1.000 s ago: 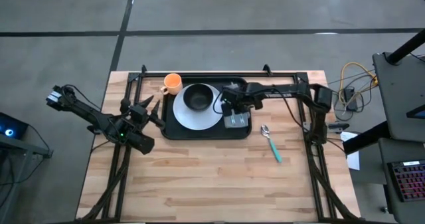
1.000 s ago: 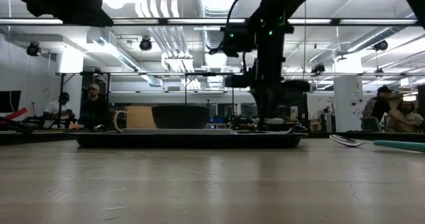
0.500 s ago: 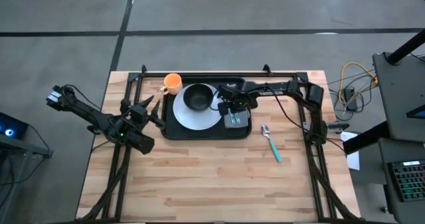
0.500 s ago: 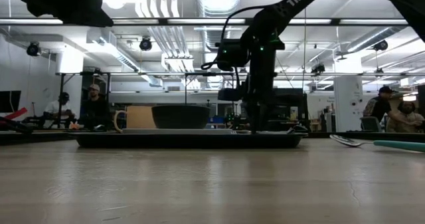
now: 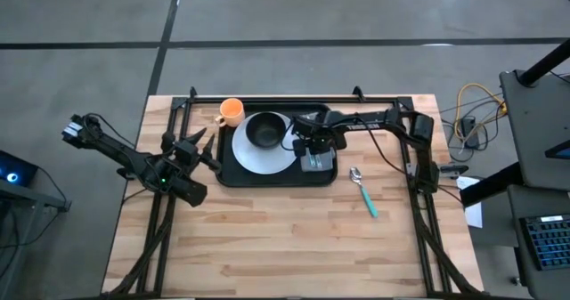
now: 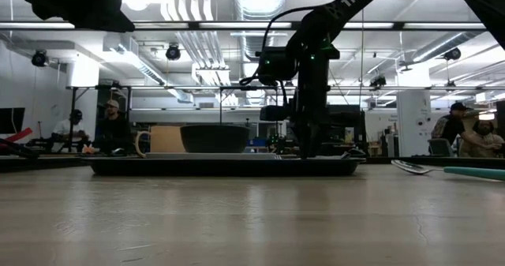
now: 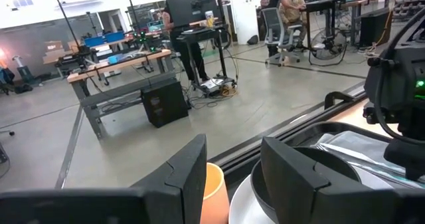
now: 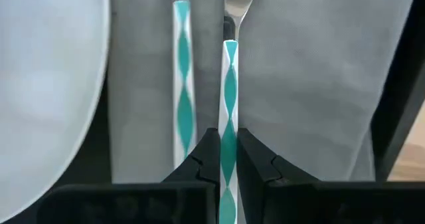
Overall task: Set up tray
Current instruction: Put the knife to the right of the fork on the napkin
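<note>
**A:** Wooden counter point(image 5: 267, 238), open lab behind (people at desks far back). Where's the tray?

**B:** Tray point(image 5: 233, 177) sits at the far middle of the counter, long axis running left-right. White plate point(image 5: 254, 160) with a dark bowl point(image 5: 264, 132) on it, orange cup point(image 5: 231, 112) off its far-left corner, grey napkin point(image 5: 318, 162) at its right end.

**A:** Your grippers?

**B:** My right gripper point(image 5: 312, 146) is over the napkin end, pressed together on a teal-and-white utensil handle point(image 8: 229, 111). The handle runs straight out from my fingers along the napkin, parallel to a second teal handle point(image 8: 182, 71) already lying just beside it. So the tray is directly under me; the placement is down, not sideways. Right arm is clearly the nearer one.

**A:** Left?

**B:** My left gripper point(image 5: 205, 150) waits just off the tray's left edge, fingers spread, holding nothing.

**A:** Change from a second ago?

**B:** My right arm's come down a little toward the tray. A teal spoon point(image 5: 363, 191) remains on the counter right of the tray, probably next.
</note>
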Action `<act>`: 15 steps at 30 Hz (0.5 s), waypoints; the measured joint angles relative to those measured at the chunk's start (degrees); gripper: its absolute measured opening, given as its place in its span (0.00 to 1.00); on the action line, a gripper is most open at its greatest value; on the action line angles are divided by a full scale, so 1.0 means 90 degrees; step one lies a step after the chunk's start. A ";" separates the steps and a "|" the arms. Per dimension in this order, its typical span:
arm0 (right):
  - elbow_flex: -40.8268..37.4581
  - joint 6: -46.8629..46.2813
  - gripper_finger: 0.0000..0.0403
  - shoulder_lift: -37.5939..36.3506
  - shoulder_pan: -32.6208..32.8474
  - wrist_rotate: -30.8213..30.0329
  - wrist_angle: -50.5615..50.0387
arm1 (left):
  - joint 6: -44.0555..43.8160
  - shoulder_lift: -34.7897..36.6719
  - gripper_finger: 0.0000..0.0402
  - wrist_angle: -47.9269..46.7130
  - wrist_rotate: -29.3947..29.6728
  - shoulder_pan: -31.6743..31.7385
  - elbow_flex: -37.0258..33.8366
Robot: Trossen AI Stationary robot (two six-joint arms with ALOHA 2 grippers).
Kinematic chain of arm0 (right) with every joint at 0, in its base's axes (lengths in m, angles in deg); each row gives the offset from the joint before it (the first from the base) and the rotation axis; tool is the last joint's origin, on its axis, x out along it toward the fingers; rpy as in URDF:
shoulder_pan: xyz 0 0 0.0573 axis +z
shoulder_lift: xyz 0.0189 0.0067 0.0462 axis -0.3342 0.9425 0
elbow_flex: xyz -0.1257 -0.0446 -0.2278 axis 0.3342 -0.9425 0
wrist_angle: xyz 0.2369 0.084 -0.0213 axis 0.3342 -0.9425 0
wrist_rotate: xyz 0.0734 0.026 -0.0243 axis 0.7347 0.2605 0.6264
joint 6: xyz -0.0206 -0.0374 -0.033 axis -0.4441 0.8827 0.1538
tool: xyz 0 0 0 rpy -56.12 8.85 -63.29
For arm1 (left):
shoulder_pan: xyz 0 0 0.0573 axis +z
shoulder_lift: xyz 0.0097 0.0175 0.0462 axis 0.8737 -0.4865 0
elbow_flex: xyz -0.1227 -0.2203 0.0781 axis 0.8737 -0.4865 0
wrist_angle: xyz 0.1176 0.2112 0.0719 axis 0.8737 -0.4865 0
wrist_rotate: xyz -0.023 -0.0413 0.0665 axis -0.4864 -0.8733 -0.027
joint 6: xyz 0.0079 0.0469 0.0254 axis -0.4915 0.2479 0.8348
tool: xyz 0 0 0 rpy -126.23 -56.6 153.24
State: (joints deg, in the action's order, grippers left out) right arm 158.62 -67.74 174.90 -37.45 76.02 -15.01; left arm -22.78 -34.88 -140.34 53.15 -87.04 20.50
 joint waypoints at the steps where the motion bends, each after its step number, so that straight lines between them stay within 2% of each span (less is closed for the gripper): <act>1: 0.0000 -0.0057 0.03 0.0000 0.0026 0.0004 0.0011 | -0.0001 0.0000 0.31 0.0000 0.0000 0.0000 0.0000; 5: 0.0000 -0.0088 0.06 0.0000 0.0124 0.0019 0.0023 | -0.0001 0.0000 0.31 0.0000 -0.0002 0.0000 0.0000; 15: 0.0042 0.0000 0.24 0.0000 0.0142 0.0029 -0.0023 | 0.0023 0.0000 0.31 -0.0002 -0.0114 -0.0005 -0.0002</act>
State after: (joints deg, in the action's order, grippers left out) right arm 159.00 -67.73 174.90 -36.17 76.28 -15.21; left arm -22.57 -34.88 -140.37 52.12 -87.08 20.48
